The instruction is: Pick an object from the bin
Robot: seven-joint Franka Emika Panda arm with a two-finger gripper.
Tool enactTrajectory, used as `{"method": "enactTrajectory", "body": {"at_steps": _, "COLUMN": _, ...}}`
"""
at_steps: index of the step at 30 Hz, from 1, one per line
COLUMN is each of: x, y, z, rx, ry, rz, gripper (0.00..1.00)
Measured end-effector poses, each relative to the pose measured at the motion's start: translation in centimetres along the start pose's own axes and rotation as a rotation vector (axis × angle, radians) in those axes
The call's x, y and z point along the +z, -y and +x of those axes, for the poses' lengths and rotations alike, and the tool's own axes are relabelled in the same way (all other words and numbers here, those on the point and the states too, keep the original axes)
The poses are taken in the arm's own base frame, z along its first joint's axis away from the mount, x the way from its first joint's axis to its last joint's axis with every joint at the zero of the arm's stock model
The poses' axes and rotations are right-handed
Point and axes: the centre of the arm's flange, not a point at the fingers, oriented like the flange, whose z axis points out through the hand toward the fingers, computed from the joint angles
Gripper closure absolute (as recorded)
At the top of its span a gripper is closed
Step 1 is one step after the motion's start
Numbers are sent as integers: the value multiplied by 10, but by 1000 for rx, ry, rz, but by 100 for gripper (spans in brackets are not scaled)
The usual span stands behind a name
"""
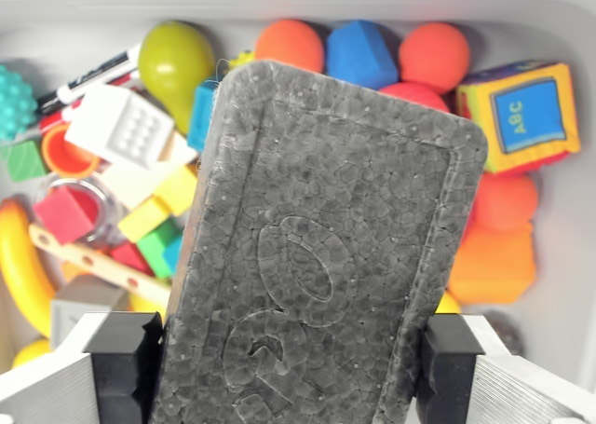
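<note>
Dark grey rectangular foam block (321, 256), pebbled surface, rounded corners, raised border and embossed "20" on its face. Tilted, top leaning toward the wrist view's right. Clamped at its lower sides between black gripper pads (124, 363), above the white bin (568, 284).

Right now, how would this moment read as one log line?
task: pick from bin | gripper: shut on grey foam block | block: raised over toy-filled bin

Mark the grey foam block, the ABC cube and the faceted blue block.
grey foam block (326, 256), wrist view, embossed front face.
ABC cube (524, 115), wrist view, blue lettered face.
faceted blue block (361, 53), wrist view, upper surface.
</note>
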Motion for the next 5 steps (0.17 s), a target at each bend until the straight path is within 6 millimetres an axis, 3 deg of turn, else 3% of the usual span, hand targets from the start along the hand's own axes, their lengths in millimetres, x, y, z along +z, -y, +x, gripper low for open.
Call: {"method": "enactTrajectory", "body": {"at_steps": 5, "x": 0, "y": 0, "z": 0, "rx": 0, "ry": 0, "rz": 0, "gripper": 100}}
